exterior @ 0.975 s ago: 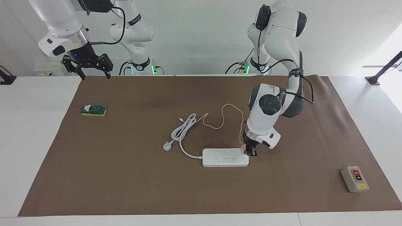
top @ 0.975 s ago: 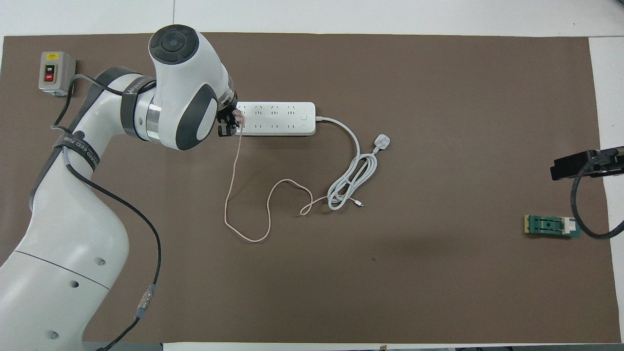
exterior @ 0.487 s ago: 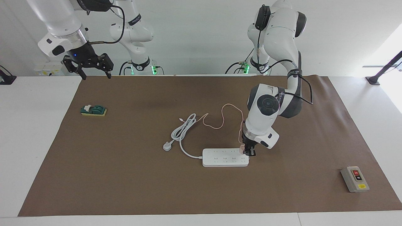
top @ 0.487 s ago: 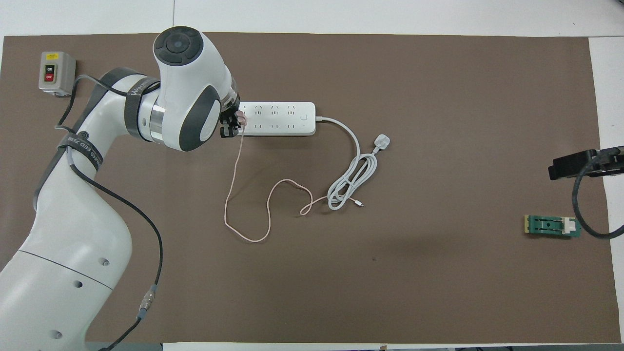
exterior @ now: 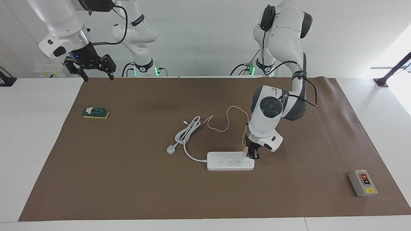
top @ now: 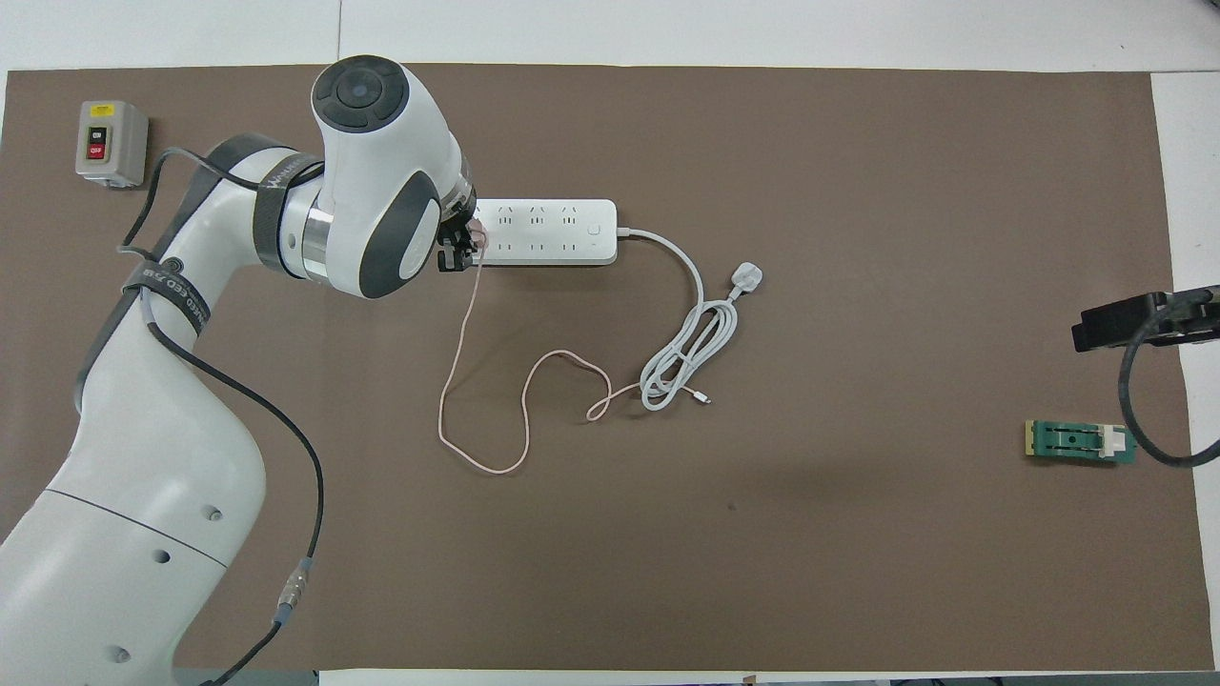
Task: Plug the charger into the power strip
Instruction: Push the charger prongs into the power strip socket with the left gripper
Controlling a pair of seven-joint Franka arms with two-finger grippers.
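Observation:
The white power strip (exterior: pixel 230 161) (top: pixel 543 232) lies flat in the middle of the brown mat. My left gripper (exterior: pixel 252 154) (top: pixel 460 250) points down at the strip's end toward the left arm's side, shut on the small pale-pink charger (exterior: pixel 246 152) (top: pixel 474 232). The charger sits right at the end sockets; its prongs are hidden. Its thin pink cable (exterior: pixel 228 117) (top: pixel 477 381) trails in loops toward the robots. My right gripper (exterior: pixel 94 69) hangs open and holds nothing, over the middle of the mat's side edge at the right arm's end, where that arm waits.
The strip's thick white cord (top: pixel 686 353) coils beside the pink cable and ends in a white plug (exterior: pixel 170 149) (top: pixel 748 278). A grey button box (exterior: pixel 362 183) (top: pixel 111 141) stands toward the left arm's end. A green block (exterior: pixel 95 113) (top: pixel 1080 442) lies toward the right arm's end.
The left arm has leaned a little toward the right arm's end, carrying the charger slightly further over the strip's end. The right arm has not moved.

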